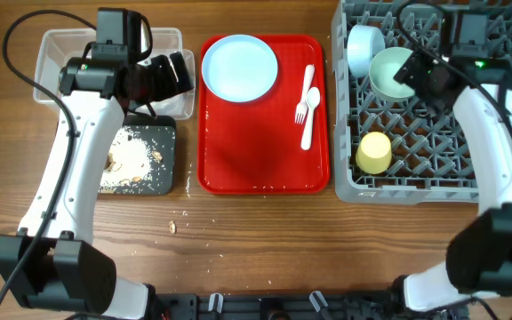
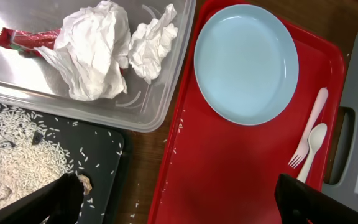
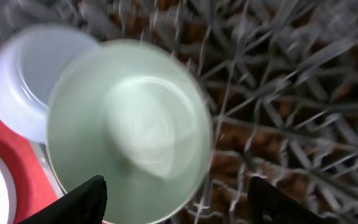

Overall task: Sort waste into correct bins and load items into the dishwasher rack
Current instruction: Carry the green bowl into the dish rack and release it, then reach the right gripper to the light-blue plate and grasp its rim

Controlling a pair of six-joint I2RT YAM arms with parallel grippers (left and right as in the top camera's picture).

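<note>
The light blue plate (image 1: 239,67) (image 2: 246,62) and the white fork (image 2: 307,130) and spoon (image 1: 310,114) (image 2: 314,146) lie on the flat red tray (image 1: 265,164). White napkins (image 2: 92,50) and a red wrapper (image 2: 23,40) lie in the clear tub (image 1: 60,49). Beige food scraps (image 1: 132,158) cover the black tray (image 1: 172,142). The grey rack (image 1: 434,160) holds the light blue bowl (image 1: 364,49) (image 3: 23,81), the mint bowl (image 1: 389,71) (image 3: 129,124) and the yellow cup (image 1: 373,153). My left gripper (image 1: 169,76) (image 2: 179,205) is open and empty between tub and red tray. My right gripper (image 1: 413,73) (image 3: 179,205) is open just over the mint bowl.
A few crumbs (image 1: 174,224) lie on the wooden table in front of the black tray. Rice grains are scattered along the red tray's left edge (image 2: 179,124). The rack's upright pegs (image 3: 291,93) stand close around my right gripper.
</note>
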